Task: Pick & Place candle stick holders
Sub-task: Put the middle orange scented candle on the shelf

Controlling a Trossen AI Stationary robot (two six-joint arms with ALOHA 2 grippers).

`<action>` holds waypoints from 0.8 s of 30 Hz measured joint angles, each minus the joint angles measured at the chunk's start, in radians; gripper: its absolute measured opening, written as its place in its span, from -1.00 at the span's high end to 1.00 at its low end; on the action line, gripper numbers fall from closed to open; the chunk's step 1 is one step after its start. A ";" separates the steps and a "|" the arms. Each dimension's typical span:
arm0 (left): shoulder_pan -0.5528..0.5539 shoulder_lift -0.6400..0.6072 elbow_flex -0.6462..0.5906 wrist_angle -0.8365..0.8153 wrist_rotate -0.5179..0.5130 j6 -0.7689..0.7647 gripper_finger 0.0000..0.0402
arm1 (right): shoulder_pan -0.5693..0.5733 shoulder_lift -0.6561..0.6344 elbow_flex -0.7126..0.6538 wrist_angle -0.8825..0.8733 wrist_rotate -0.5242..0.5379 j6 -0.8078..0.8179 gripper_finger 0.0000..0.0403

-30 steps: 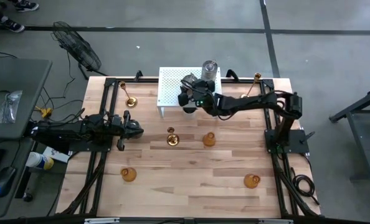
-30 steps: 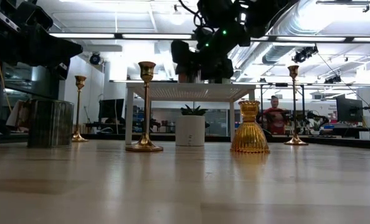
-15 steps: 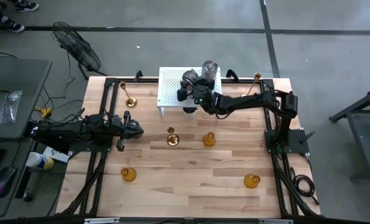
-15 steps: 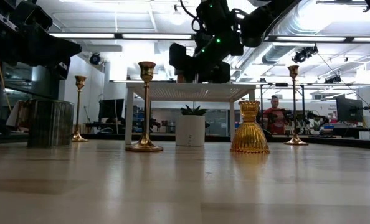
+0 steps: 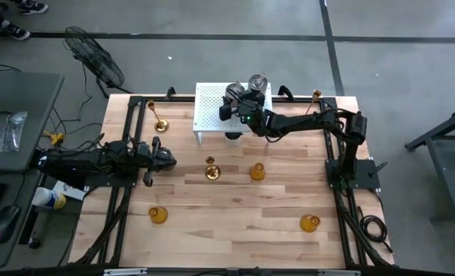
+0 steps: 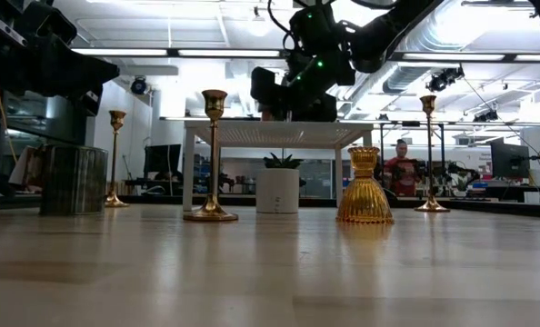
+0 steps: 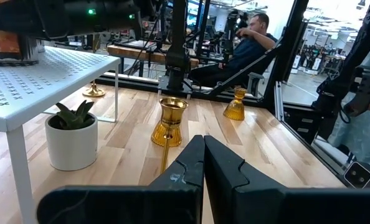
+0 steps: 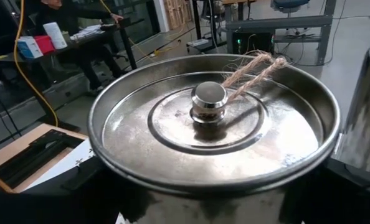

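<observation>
Right gripper (image 5: 234, 101) is open round a silvery jar-like holder (image 5: 233, 95), w/ the white rack (image 5: 211, 107) as landmark for all below.

High view: right arm reaches across the rack top; that jar sits over the rack's right half, just beside a 2nd silvery holder (image 5: 257, 81) at the rack's far right corner. Left gripper (image 5: 168, 159) waits well left of the rack, towards the table's near side. Gold candlestick (image 5: 211, 170) and amber holder (image 5: 256, 171) stand in front of the rack; another gold one (image 5: 159, 123) left of it, one more (image 5: 315, 95) off to its right. Two amber holders (image 5: 158, 215) (image 5: 310, 222) well in front of the rack.

Low view: right gripper (image 6: 293, 102) is at rack-top level; can't tell if the jar base touches the rack (image 6: 270, 134). Gold candlestick (image 6: 211, 154) and amber holder (image 6: 364, 187) in front of the rack.

Left wrist view: left fingers (image 7: 219, 171) pressed together, nothing between them. Small potted plant (image 7: 73, 135) under the rack (image 7: 42, 74).

Right wrist view: jar lid (image 8: 213, 127) w/ knob and twine fills the frame; dark fingers (image 8: 79, 180) bracket it on both sides, so gripper looks centred. 2nd jar (image 8: 365, 118) just beside.

Doing it well (judgement): keep jar upright so lid stays on; lower straight down; mind the neighbour jar, clearance is tight; release only once base sits flat on the rack, then lift clear vertically.
</observation>
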 joint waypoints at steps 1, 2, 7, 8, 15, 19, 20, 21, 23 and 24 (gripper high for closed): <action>0.000 0.000 0.000 0.000 0.000 0.000 1.00 | 0.000 0.000 0.000 0.001 0.001 0.000 -0.82; 0.000 0.000 0.000 0.000 0.000 0.000 1.00 | 0.001 0.000 0.000 0.003 0.001 0.000 -0.83; 0.000 0.000 0.000 0.000 0.000 0.000 1.00 | 0.000 0.002 -0.001 0.003 -0.008 0.001 -0.88; 0.000 0.000 0.000 0.000 0.000 0.000 1.00 | 0.000 0.002 -0.002 0.002 -0.008 0.001 -0.90; 0.000 0.000 0.000 0.000 -0.001 0.000 1.00 | -0.004 0.003 -0.002 0.005 -0.013 0.003 -0.97; 0.000 0.000 0.000 0.000 -0.001 0.000 1.00 | -0.004 -0.003 0.002 0.009 -0.003 -0.056 -0.97; 0.000 0.000 0.000 0.000 -0.001 0.000 1.00 | -0.004 -0.003 0.009 0.009 -0.005 -0.075 -0.97; 0.000 0.000 0.000 0.000 -0.001 0.000 1.00 | -0.004 -0.003 0.017 0.009 -0.009 -0.087 -0.97; 0.000 0.000 0.000 0.000 -0.001 0.000 1.00 | -0.004 -0.003 0.035 0.010 -0.013 -0.103 -0.97; 0.000 0.000 0.000 0.000 -0.001 0.000 1.00 | -0.004 -0.004 0.043 0.009 -0.017 -0.107 -0.97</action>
